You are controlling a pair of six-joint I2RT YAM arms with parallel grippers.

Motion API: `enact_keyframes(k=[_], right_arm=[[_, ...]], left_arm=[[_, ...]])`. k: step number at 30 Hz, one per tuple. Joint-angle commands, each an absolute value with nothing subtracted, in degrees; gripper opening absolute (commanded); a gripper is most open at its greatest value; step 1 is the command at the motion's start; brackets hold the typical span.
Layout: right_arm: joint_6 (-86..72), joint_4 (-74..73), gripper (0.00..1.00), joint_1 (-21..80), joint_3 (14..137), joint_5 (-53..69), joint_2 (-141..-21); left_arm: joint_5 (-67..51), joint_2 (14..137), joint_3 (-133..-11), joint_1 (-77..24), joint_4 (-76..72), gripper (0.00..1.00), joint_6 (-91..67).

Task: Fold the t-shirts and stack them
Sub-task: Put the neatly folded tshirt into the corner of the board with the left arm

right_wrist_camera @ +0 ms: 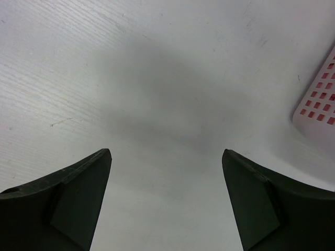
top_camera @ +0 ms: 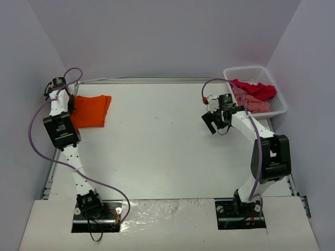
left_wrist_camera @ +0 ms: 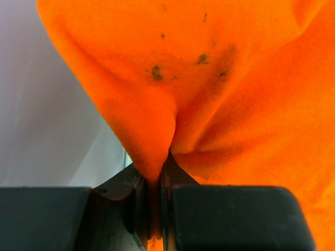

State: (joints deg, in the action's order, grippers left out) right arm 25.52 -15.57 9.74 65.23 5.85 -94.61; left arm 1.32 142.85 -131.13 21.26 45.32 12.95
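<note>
Left pincer (left_wrist_camera: 157,209) pinches orange t-shirt (left_wrist_camera: 220,104) — dark specks.

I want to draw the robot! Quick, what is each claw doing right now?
Left claw: closed, pinching a fold of the orange t-shirt.
Right claw: open, holding nothing.

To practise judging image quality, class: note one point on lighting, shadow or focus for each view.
Top external: even, soft light, faint shadows around the orange t-shirt. Left wrist: the shirt fills the frame, saturated, soft-focused near the left pincer. Right wrist: a blurred shadow lies on the table ahead of the right pincer.
</note>
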Motion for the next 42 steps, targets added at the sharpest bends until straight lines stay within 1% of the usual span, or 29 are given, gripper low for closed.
enact_keyframes(k=[1,6,14,15,16,17,18,19,22,24,27,36,42], right_arm=[[25.1,-15.6,0.83,9.4,64.9,6.0,-95.3],[25.1,-15.7,0.84,9.5,64.9,5.9,-95.4],[25.4,-15.6,0.84,9.5,64.6,6.2,-96.2],[25.4,-15.6,0.84,9.5,64.6,6.2,-96.3],[25.4,-15.5,0.84,9.5,64.6,6.2,-96.3],[25.4,-15.6,0.84,9.5,64.5,6.2,-96.3],[25.4,-15.4,0.85,9.5,64.4,5.9,-96.5],[25.3,-15.4,0.85,9.5,64.4,5.9,-96.5],[25.2,-15.1,0.86,9.5,64.2,5.8,-96.7],[25.2,-15.0,0.87,9.5,64.2,5.9,-96.7],[25.3,-14.9,0.87,9.5,63.8,5.8,-96.6],[25.4,-14.8,0.88,9.5,63.6,5.9,-96.9],[25.5,-14.8,0.88,9.5,63.5,5.9,-97.3]], left_arm=[[3.1,142.1,-132.0,22.5,44.6,0.02,12.5],[2.9,142.3,-132.2,22.8,44.7,0.02,11.3],[4.4,141.1,-128.4,22.8,42.3,0.03,10.8],[4.4,141.0,-128.1,22.8,42.0,0.04,10.8],[4.4,140.6,-127.6,22.8,41.9,0.14,11.0],[4.7,140.5,-127.2,22.8,41.4,0.2,11.1],[4.7,140.2,-126.3,22.8,41.1,0.24,11.2],[4.8,139.8,-126.1,22.8,41.0,0.3,11.2],[5.7,139.7,-126.6,22.8,41.4,0.4,11.1],[5.9,139.5,-127.2,22.8,41.7,0.43,11.1],[6.2,138.9,-127.4,22.8,42.1,0.45,11.1],[6.5,135.0,-126.8,22.8,42.1,0.46,11.5],[7.2,133.9,-131.1,22.8,45.0,0.46,12.2]])
